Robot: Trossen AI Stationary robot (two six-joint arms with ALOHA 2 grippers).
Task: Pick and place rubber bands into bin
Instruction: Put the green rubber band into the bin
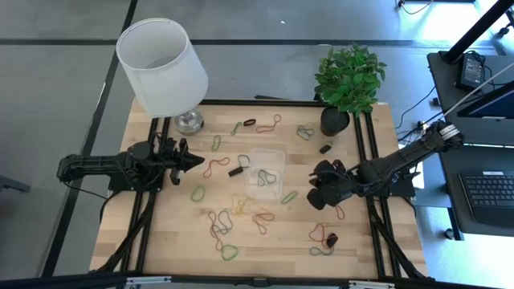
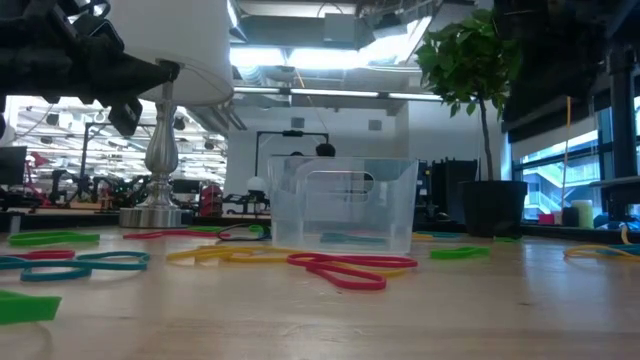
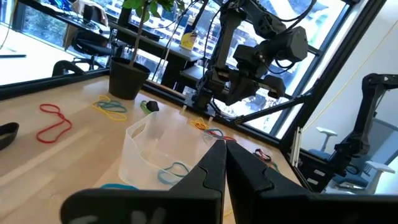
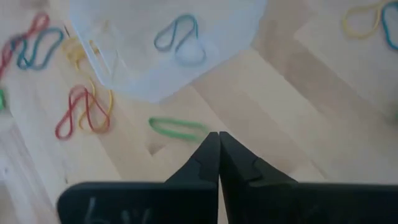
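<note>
The clear bin (image 1: 265,171) stands at the table's middle, with a blue rubber band (image 4: 181,38) lying in it. Rubber bands lie loose all round it on the wood: a red one (image 1: 215,166), a green one (image 1: 197,193), several in a tangle (image 1: 221,229). My right gripper (image 1: 315,191) hangs shut to the right of the bin, slanting down, and a green band (image 4: 177,128) lies on the table just ahead of its tips (image 4: 219,140). My left gripper (image 1: 199,160) waits shut and level, left of the bin, nothing in it (image 3: 224,144).
A white lamp (image 1: 165,60) stands at the far left corner and a potted plant (image 1: 349,80) at the far right. Small black clips (image 1: 237,170) lie left of the bin and near the pot (image 1: 325,148). More bands lie at the near right (image 1: 323,241).
</note>
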